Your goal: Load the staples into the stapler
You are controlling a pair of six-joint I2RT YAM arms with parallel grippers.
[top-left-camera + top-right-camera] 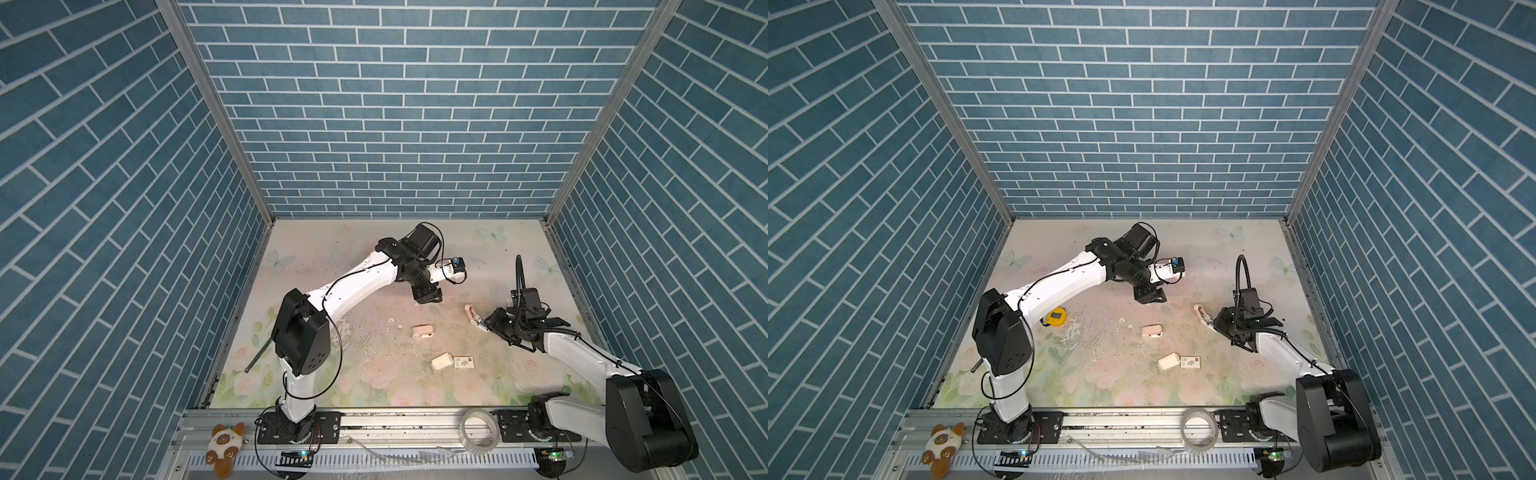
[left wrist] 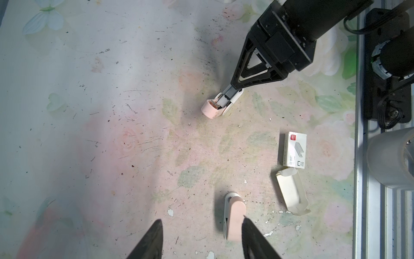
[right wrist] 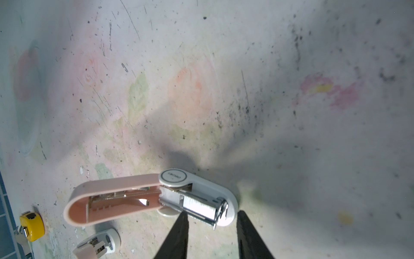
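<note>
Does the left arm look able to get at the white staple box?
Probably yes. The staple box lies uncovered on the table, only its pulled-out tray beside it; the left end effector hangs open nearby, and the right arm is off to one side.

An opened stapler [image 1: 1201, 312] has the right gripper closing at one end. A closed stapler [image 1: 1151, 331] is seen mid-table; nearer the front, a white tray [image 1: 1168, 361] and a staple carton [image 1: 1190, 362] are laid side by side. A yellow tape measure [image 1: 1055, 317] is placed left.
</note>
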